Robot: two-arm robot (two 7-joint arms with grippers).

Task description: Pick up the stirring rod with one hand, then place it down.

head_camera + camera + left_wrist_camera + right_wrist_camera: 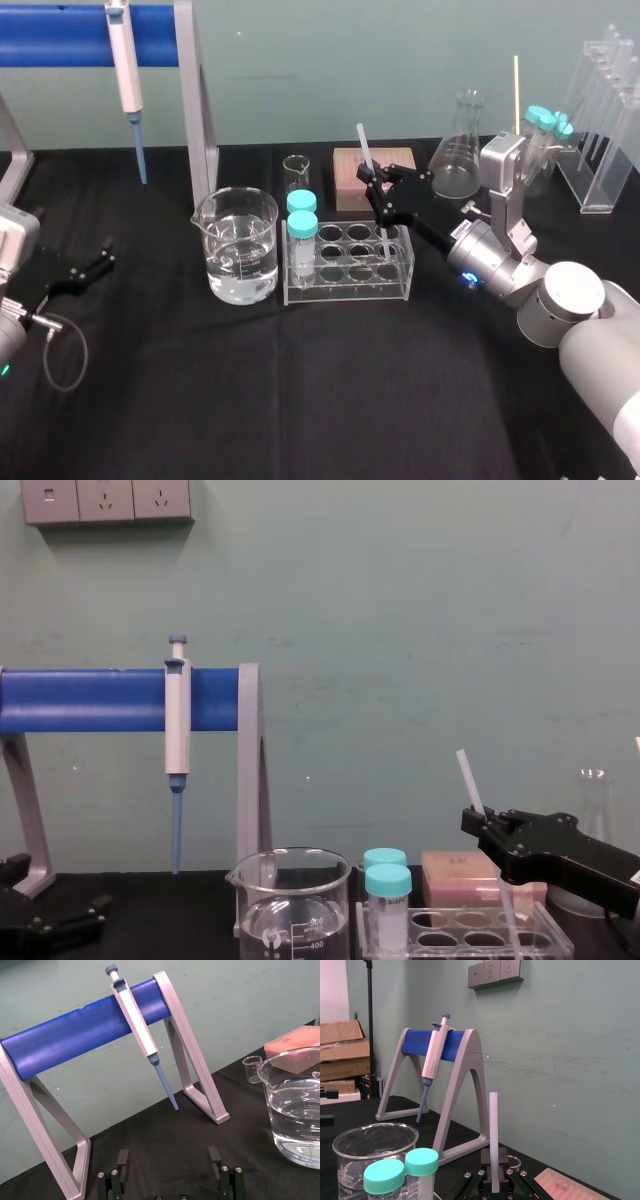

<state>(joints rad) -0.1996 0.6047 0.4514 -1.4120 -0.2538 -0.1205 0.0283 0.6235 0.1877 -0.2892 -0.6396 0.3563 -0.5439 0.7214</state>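
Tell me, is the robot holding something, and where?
The right gripper holds the stirring rod, pinched a little above its middle, so both ends stick out. The left gripper is open and empty.

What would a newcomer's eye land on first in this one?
The right claw, shut on the nearly upright stirring rod at table centre, with the rod's lower end reaching down into the clear tube rack. Next, the blue-barred stand at the back left, with a pipette hanging from it. The left claw sits open at the left edge.
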